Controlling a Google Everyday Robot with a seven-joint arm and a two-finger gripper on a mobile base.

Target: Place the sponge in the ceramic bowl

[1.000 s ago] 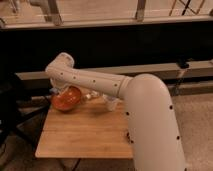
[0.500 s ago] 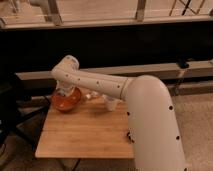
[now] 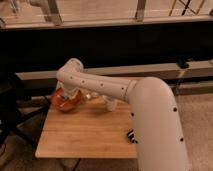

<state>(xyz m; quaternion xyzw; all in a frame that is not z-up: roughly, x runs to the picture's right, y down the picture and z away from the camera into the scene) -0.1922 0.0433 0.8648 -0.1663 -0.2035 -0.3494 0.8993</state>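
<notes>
Gripper [image 3: 69, 94] over ceramic bowl [image 3: 59, 102], on wooden table [image 3: 85, 136]

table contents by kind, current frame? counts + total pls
Orange-red bowl: 1
White cup: 1
Black striped bar: 1
Sponge: 1 in view
Total: at least 4 on the wooden table
Gripper is at the bowl, under the arm's wrist.

Claw [image 3: 67, 95] apparently over ceramic bowl [image 3: 59, 103], back-left on table [image 3: 85, 136]; cup [image 3: 111, 105] to its right
</notes>
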